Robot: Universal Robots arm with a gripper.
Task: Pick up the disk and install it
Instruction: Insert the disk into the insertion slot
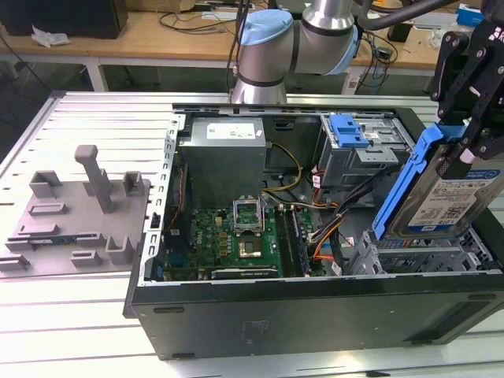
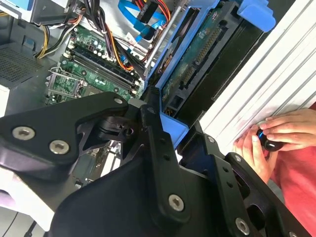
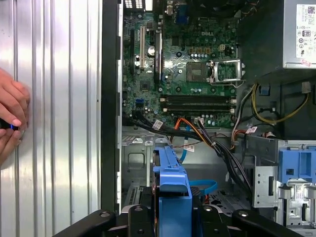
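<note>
A slotted metal worktop (image 1: 79,110) is carrying an open computer case (image 1: 315,315), and I am hovering over its corner at the exterior view's right. My pincer (image 1: 470,151) is pinching the disk (image 1: 455,203) by the upper end of its blue carrier. The disk is hanging tilted below me, its long axis sloping down toward the drive cage (image 1: 417,256).

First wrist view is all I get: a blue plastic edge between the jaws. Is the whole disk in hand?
Observer: Yes. In the exterior view the gripper is shut on the upper end of the disk, a flat silver-grey hard drive in a bright blue plastic carrier.
Operator: Is it lying level?
Observer: No. It stands steeply tilted, its lower end at the grey metal drive cage, most of it above the rim of the black computer case.
</note>
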